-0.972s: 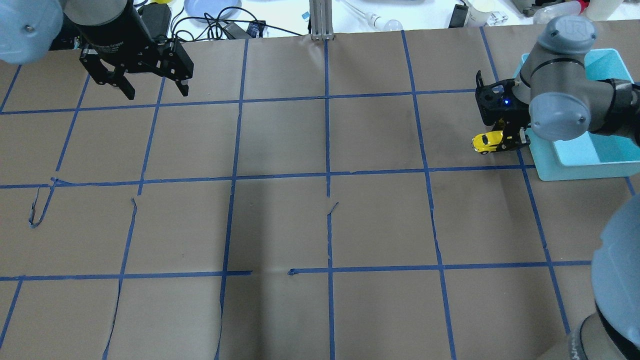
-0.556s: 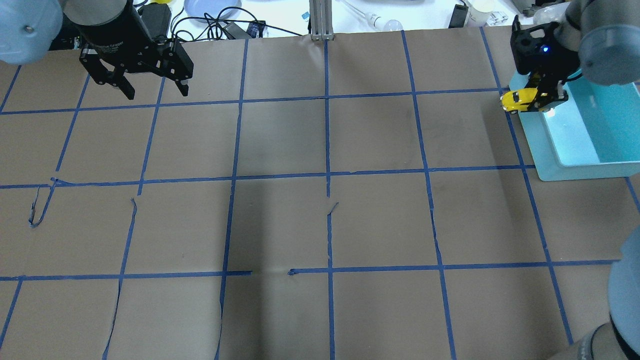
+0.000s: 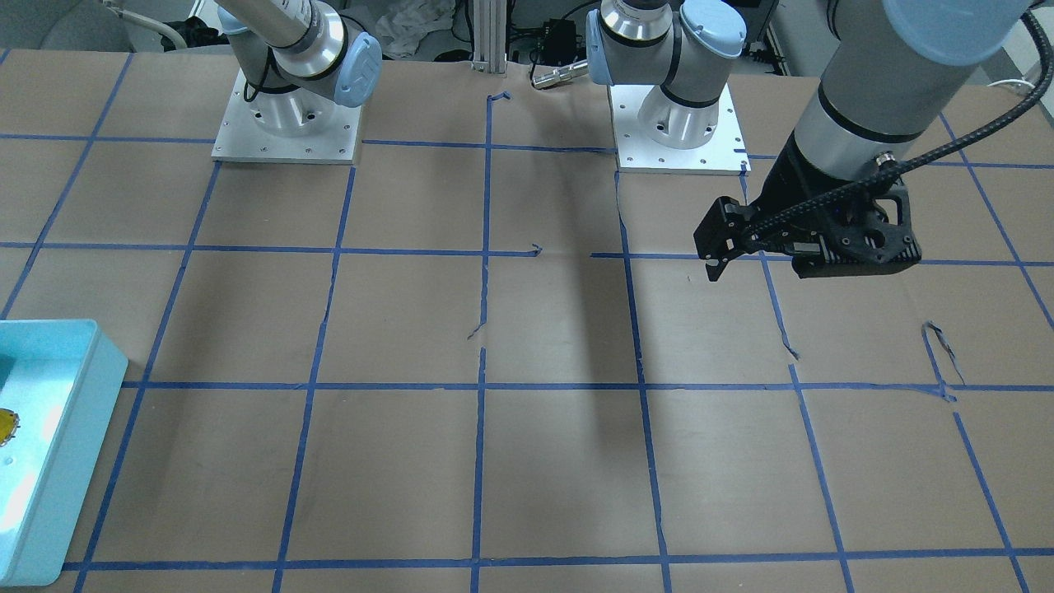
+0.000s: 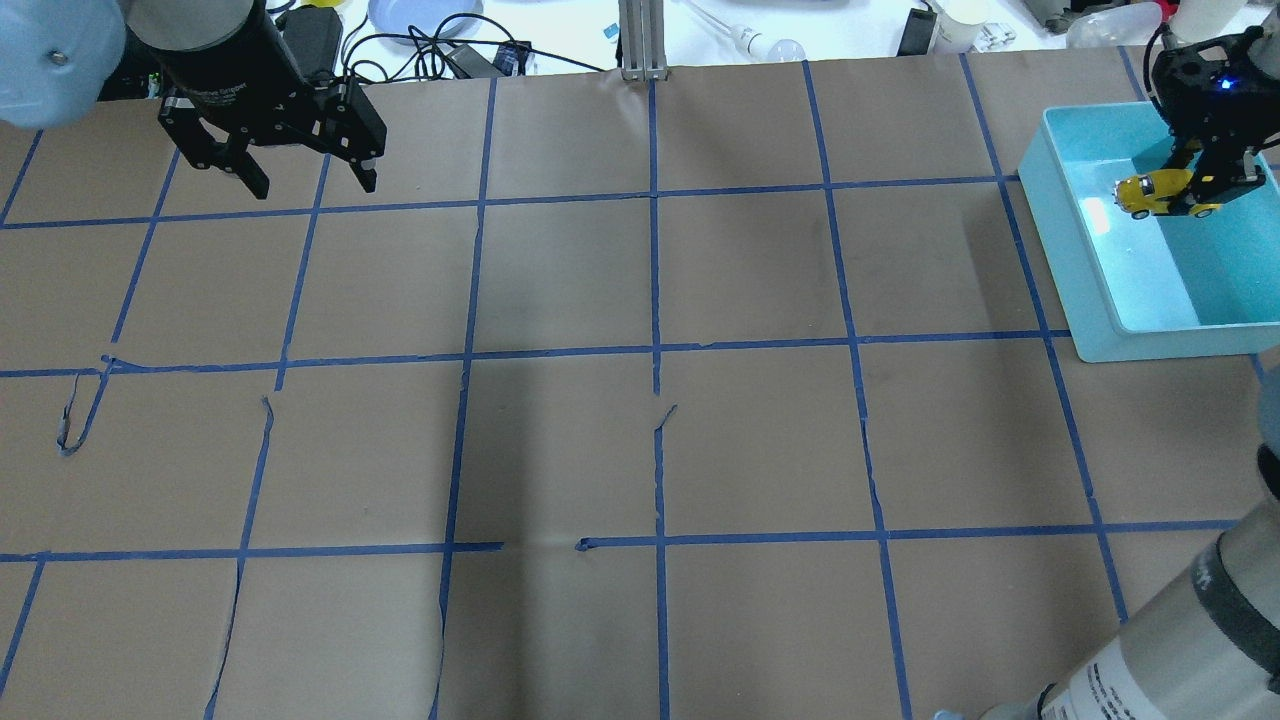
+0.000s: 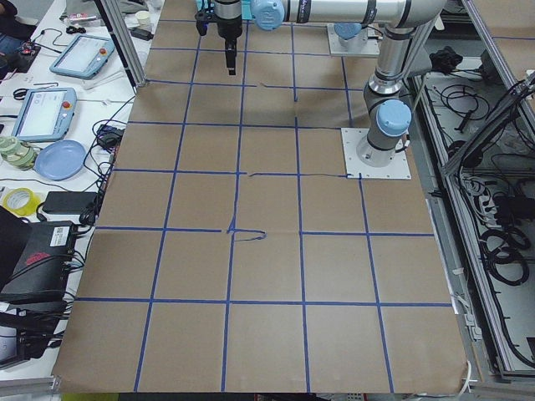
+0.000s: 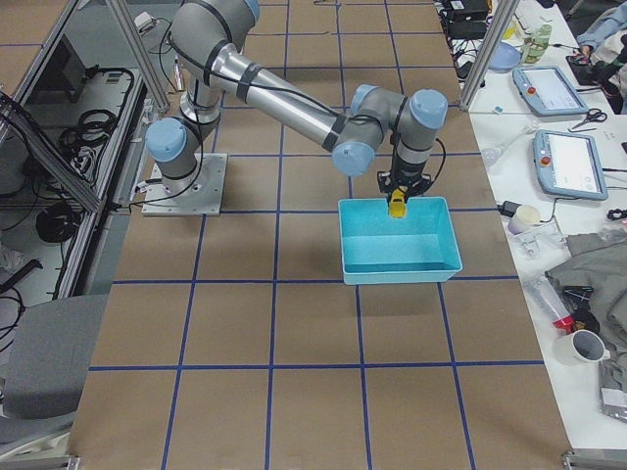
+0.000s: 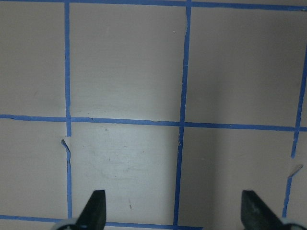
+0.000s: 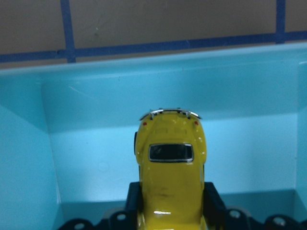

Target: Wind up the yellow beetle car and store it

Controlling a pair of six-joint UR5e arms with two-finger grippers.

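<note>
The yellow beetle car [image 4: 1145,192] is held by its sides in my right gripper [image 4: 1192,203], which is shut on it over the inside of the teal bin [image 4: 1065,260]. The right wrist view shows the car [image 8: 170,177] from above between the fingers, with the bin's wall [image 8: 168,86] ahead of it. In the exterior right view the car [image 6: 397,204] hangs by the bin's rim [image 6: 392,272] on the side toward the table's middle. My left gripper [image 4: 315,187] is open and empty above the table at the far left; the left wrist view shows its fingertips [image 7: 96,211] spread over bare paper.
The table is covered in brown paper with a blue tape grid [image 4: 655,355]. The teal bin [image 3: 82,445] sits at the table's right end. Cables, a blue plate [image 4: 420,15] and bottles lie beyond the far edge.
My right gripper has carried the car from the table beside the bin's left wall up, away from the robot and to the right, to over the bin's inside. The left arm has not moved.
</note>
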